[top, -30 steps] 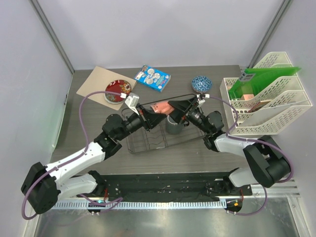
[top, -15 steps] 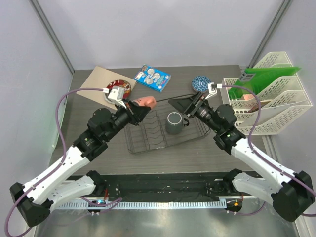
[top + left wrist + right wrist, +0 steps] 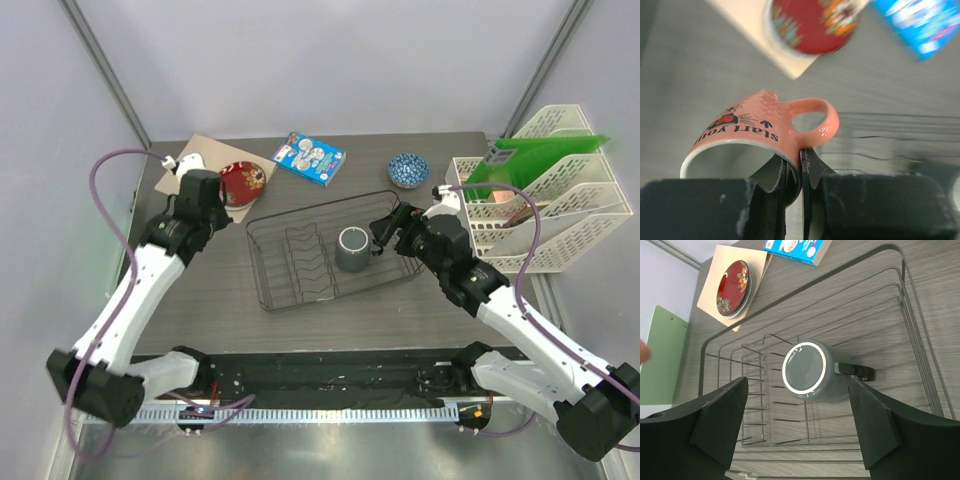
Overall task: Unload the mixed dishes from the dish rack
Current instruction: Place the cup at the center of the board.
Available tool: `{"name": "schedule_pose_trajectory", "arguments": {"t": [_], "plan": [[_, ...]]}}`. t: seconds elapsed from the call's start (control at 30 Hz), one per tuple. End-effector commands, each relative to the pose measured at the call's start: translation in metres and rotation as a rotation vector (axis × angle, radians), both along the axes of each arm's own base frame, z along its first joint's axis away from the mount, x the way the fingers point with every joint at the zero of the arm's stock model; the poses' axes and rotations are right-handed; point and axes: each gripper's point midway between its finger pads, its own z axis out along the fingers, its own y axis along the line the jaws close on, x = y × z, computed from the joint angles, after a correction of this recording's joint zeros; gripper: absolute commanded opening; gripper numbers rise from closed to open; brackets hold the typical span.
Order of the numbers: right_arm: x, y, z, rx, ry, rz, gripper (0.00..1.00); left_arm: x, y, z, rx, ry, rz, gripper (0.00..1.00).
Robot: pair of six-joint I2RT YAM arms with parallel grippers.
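One mug in dish rack (image 3: 300,270) | grey mug (image 3: 807,371) centred below right claw (image 3: 797,425), jaws wide, nearer arm | left claw (image 3: 801,165) pinching pink mug (image 3: 747,127) wall, outside rack, near red plate (image 3: 241,182)

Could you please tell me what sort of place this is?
Probably a robotics lab cell, not a real kitchen: white panels enclose a grey table, a left arm and right arm are bolted at its near edge, and a wire dish rack sits near a white file organiser.
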Motion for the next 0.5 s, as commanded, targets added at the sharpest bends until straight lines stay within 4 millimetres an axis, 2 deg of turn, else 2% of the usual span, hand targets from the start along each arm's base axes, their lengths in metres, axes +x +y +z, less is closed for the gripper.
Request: {"name": "schedule_pose_trajectory", "arguments": {"t": [0.0, 0.03, 0.1, 0.13, 0.33, 0.47], "plan": [[0.001, -0.004, 0.003, -0.029, -0.034, -0.001, 0.86, 0.005, 0.015, -0.052, -0.013, 0.198, 0.038, 0.00], [-0.001, -0.003, 0.004, -0.024, -0.036, 0.006, 0.86, 0.011, 0.014, -0.067, -0.011, 0.250, 0.042, 0.00], [-0.002, -0.003, 0.000, -0.018, -0.030, 0.006, 0.86, 0.022, 0.011, -0.076, -0.034, 0.277, 0.054, 0.00], [-0.003, -0.003, 0.001, -0.012, -0.032, 0.007, 0.86, 0.030, 0.008, -0.087, -0.044, 0.308, 0.059, 0.00], [-0.006, -0.005, 0.001, -0.017, -0.042, 0.011, 0.86, 0.050, -0.001, -0.129, -0.109, 0.391, 0.073, 0.00], [-0.005, -0.007, -0.003, -0.038, -0.043, 0.010, 0.86, 0.063, 0.003, -0.155, -0.122, 0.440, 0.097, 0.00]]}}
